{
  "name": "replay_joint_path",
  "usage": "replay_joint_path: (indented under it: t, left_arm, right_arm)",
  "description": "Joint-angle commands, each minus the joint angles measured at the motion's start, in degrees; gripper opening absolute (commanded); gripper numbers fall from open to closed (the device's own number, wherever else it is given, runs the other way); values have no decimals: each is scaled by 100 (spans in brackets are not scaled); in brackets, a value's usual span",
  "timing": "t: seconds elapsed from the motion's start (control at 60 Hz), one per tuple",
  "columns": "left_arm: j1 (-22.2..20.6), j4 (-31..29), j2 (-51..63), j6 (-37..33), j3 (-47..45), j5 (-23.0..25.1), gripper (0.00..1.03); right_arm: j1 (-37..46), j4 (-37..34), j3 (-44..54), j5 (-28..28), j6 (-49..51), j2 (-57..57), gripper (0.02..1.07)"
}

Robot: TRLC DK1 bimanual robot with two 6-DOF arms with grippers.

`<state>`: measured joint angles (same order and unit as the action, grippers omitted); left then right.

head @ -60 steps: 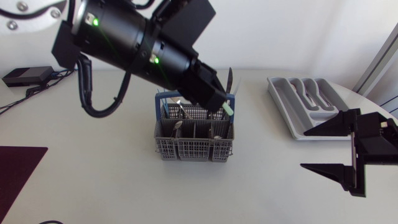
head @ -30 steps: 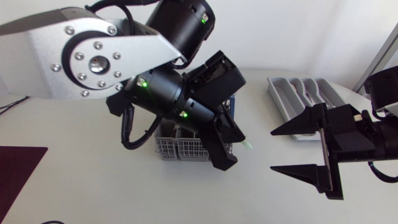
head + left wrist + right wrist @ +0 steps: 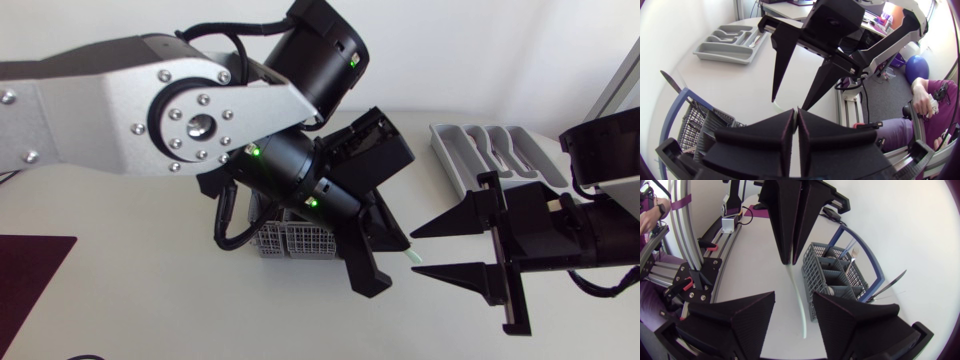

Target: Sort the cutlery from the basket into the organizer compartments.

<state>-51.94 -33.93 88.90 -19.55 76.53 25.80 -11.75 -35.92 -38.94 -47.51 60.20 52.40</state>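
Observation:
My left gripper (image 3: 385, 255) hangs just right of the grey cutlery basket (image 3: 285, 240), shut on a pale, slim-handled utensil (image 3: 408, 257). The utensil's free end pokes out towards my right gripper (image 3: 415, 252), whose fingers stand open on either side of it. In the right wrist view the white handle (image 3: 799, 305) runs down from the left gripper (image 3: 790, 260) into the gap of my right gripper (image 3: 794, 296), touching neither finger. The left wrist view shows my left gripper (image 3: 796, 120) pressed shut, with the right gripper (image 3: 789, 104) straight ahead. The grey organizer (image 3: 490, 150) lies at the far right.
The basket (image 3: 840, 275) has a blue handle and still holds several pieces, among them a dark knife (image 3: 890, 285) leaning out. The organizer (image 3: 730, 42) has cutlery in its compartments. My left arm's big links hide most of the basket from above.
My left arm has swung from above the basket down to its right with the utensil. My right gripper has come in leftward to meet it, and its fingers have narrowed around the handle.

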Motion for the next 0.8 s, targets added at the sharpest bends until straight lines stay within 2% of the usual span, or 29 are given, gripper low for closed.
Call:
replay_joint_path:
  t: [0.0, 0.05, 0.25, 0.467, 0.65, 0.783]
  left_arm:
    - [-44, 36, 118, -84, 46, 127, 3]
    - [-35, 27, 118, -84, 64, 136, 3]
    - [-35, 1, 118, -49, 90, 215, 3]
    - [-35, -34, 127, -22, 99, 267, 3]
    - [-35, -70, 127, -5, 108, 267, 3]
    - [-18, -96, 127, -5, 116, 267, 3]
  right_arm:
    - [-152, 94, 211, 84, -211, -63, 46]
    - [-205, 164, 238, 119, -255, -63, 46]
    - [-275, 402, 369, 251, -308, -63, 30]
    - [-328, 534, 440, 268, -369, -90, 26]
    - [-416, 665, 501, 365, -387, -81, 13]
    - [-416, 683, 519, 418, -378, -81, 8]
